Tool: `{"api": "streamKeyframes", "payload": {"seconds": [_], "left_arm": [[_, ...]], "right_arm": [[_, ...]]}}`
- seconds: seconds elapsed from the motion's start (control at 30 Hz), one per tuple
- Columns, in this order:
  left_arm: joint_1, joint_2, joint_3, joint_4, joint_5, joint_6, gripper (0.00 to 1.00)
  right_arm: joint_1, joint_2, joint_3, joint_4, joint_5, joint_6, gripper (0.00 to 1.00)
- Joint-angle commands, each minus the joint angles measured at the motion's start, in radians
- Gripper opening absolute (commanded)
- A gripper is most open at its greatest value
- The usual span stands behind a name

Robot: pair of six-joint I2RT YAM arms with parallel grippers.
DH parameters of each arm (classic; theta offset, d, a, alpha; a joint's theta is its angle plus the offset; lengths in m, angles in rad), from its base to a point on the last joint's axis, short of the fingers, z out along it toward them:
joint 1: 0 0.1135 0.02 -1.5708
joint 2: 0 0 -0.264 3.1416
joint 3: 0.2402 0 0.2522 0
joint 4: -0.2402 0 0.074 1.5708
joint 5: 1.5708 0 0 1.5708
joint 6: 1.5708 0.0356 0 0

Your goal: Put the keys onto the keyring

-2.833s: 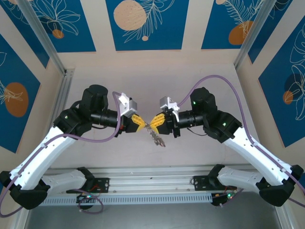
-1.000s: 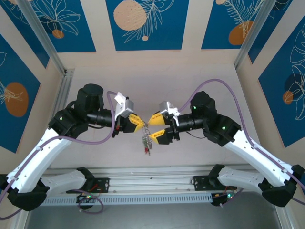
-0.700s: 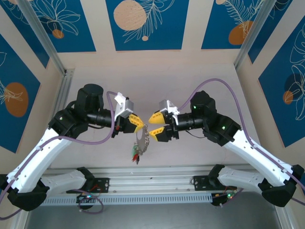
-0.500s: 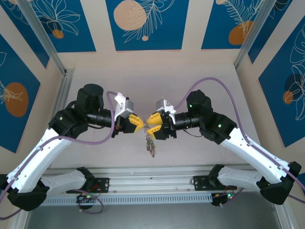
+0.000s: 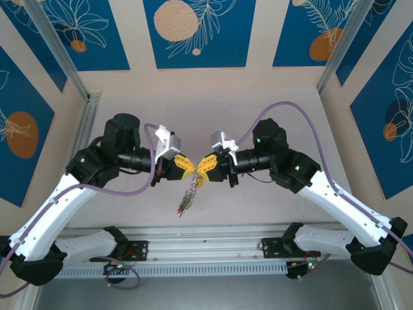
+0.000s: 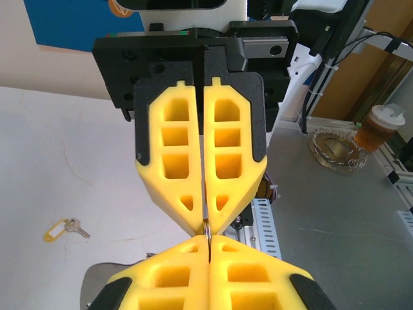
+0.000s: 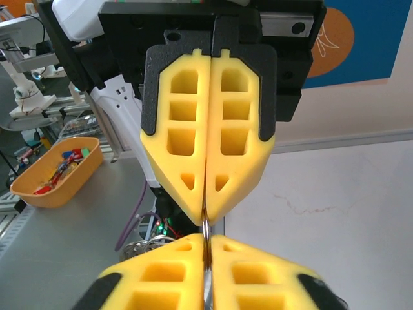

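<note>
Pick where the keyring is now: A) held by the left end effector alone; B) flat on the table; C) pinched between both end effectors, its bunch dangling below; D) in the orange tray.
C: the left end effector and right end effector meet tip to tip, both shut on the keyring, whose bunch hangs below them.

The keyring (image 5: pixel 187 197) hangs edge-on above the tabletop (image 5: pixel 258 210). Its thin grey wire is nipped at the top between the left pincer (image 5: pixel 192 173) and right pincer (image 5: pixel 200 172), which meet tip to tip. Its cluster of small keys and tags dangles down-left. A small key with a yellow tag (image 6: pixel 64 228) lies flat on the tabletop.
</note>
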Motion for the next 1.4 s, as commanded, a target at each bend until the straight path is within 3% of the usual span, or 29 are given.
{"api": "streamKeyframes", "payload": {"seconds": [0.0,0.2,0.23,0.27,0.37,0.43,0.63,1.03,1.37], "left_arm": [[0.001,-0.008,0.012,0.042,0.051,0.006,0.00],[0.001,-0.018,0.000,0.061,0.049,-0.008,0.00],[0.000,-0.025,-0.007,0.068,0.053,-0.014,0.07],[0.002,-0.034,-0.015,0.080,0.057,-0.023,0.23],[0.002,-0.077,-0.051,0.126,0.059,-0.057,0.54],[0.003,-0.101,-0.073,0.152,0.055,-0.079,0.58],[0.003,-0.143,-0.130,0.226,0.055,-0.143,0.53],[0.001,-0.143,-0.165,0.427,0.086,-0.243,0.37],[0.001,-0.110,-0.176,0.510,0.086,-0.256,0.27]], "right_arm": [[-0.003,0.017,0.031,-0.026,-0.005,-0.007,0.01],[-0.005,-0.004,0.012,-0.009,-0.004,-0.011,0.00],[-0.007,-0.014,0.002,0.004,-0.006,-0.009,0.00],[-0.009,-0.028,-0.011,0.024,-0.013,-0.005,0.00],[-0.015,-0.076,-0.060,0.112,-0.053,0.024,0.00],[-0.018,-0.101,-0.090,0.183,-0.077,0.052,0.00],[-0.016,-0.143,-0.164,0.439,-0.089,0.172,0.00],[0.034,-0.141,-0.304,0.865,0.097,0.337,0.00],[0.036,-0.090,-0.335,1.009,0.123,0.418,0.00]]}}
